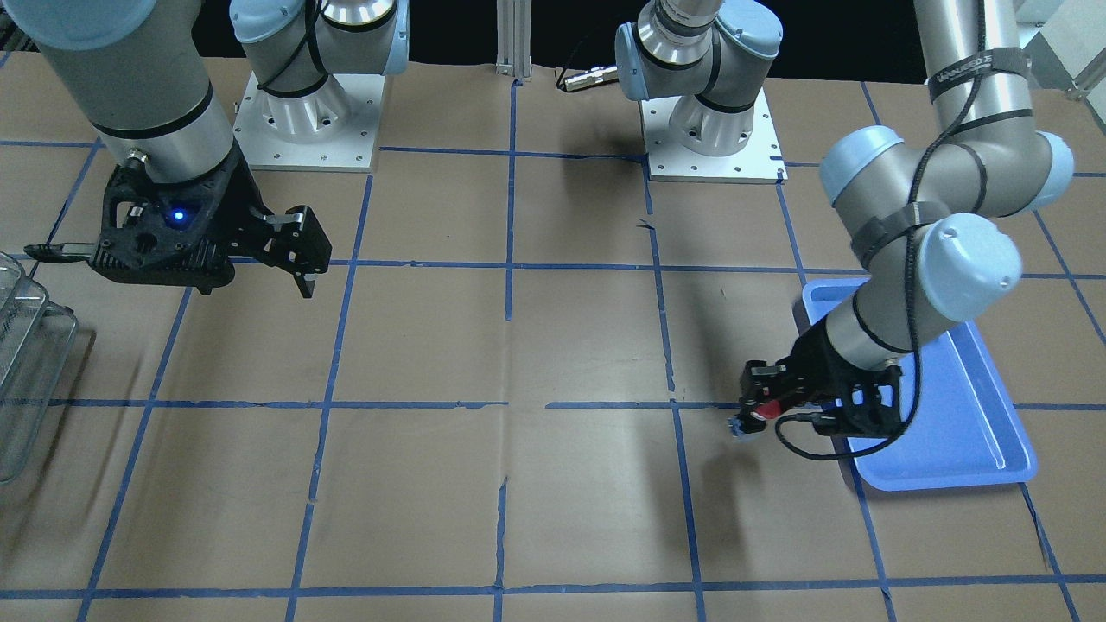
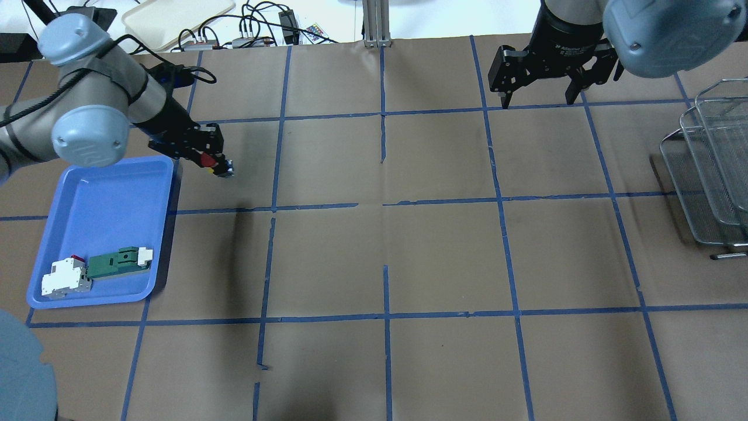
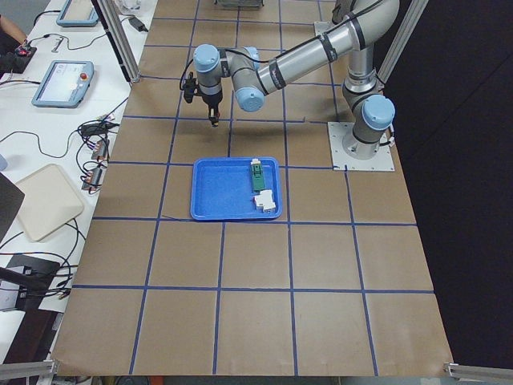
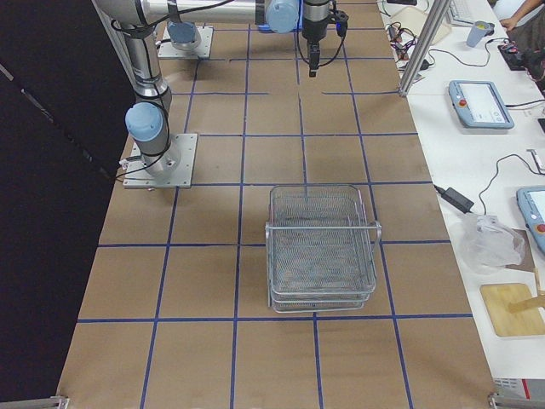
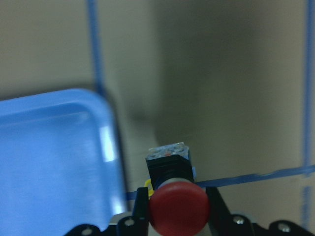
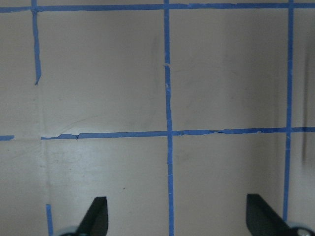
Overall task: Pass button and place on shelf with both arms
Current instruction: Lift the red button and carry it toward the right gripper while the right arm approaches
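My left gripper [image 2: 215, 162] is shut on the button [image 2: 207, 159], held above the table just past the blue tray's far right corner. The red cap and black body show between the fingers in the left wrist view [image 5: 177, 206] and in the front view [image 1: 769, 409]. My right gripper [image 2: 537, 98] is open and empty, hanging above the far right part of the table; its two fingertips stand wide apart in the right wrist view [image 6: 179, 216]. The wire-mesh shelf [image 2: 713, 175] stands at the table's right end, apart from both grippers.
The blue tray [image 2: 105, 193] lies at the left and holds a green-and-white flat part [image 2: 120, 260] and a white-and-red block [image 2: 64, 278]. Brown paper with blue tape lines covers the table. Both arm bases stand along the robot's edge [image 1: 307, 112].
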`<state>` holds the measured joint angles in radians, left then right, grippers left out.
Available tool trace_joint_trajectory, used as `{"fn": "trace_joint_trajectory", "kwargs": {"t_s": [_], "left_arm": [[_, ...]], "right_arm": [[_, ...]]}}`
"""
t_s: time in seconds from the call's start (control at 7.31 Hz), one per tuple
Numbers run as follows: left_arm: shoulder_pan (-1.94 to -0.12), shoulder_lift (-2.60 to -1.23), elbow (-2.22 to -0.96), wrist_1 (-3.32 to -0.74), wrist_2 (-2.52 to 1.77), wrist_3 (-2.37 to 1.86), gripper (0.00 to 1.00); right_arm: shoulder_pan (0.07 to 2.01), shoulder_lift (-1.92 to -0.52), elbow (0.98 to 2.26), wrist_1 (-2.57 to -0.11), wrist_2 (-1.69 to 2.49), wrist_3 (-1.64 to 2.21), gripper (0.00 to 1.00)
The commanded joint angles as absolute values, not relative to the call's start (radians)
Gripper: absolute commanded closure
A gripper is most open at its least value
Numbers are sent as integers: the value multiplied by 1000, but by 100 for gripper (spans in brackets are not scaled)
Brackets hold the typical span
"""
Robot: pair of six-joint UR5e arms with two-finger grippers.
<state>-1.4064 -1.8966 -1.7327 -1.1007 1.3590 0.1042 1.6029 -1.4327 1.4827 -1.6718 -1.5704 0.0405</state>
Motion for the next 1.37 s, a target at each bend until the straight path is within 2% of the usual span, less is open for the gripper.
{"fn": "trace_joint_trajectory", "kwargs": {"t_s": [0.0,0.27,0.55,0.82,1.23], "left_arm": [[-1534,-1913,-1747,-1065,1122,-72,100],[-1548,-1895,-1753,-1074,702,-109,100],[-1565,-1884,-1753,-1074,451,-143,100],[-1616,-1859,-1750,-1065,312,-236,100],[-1700,-1850,-1766,-768,299,-495,100]], "right_arm": [[1592,-1424,1486,-1706,-1500,17,0],[1516,-1427,1499,-1737,-1496,-270,2],[1488,-1430,1511,-1729,-1454,-366,2],[1479,-1463,1512,-1668,-1266,-647,2],[1477,-1577,1548,-1560,-1169,-1180,3]]}}
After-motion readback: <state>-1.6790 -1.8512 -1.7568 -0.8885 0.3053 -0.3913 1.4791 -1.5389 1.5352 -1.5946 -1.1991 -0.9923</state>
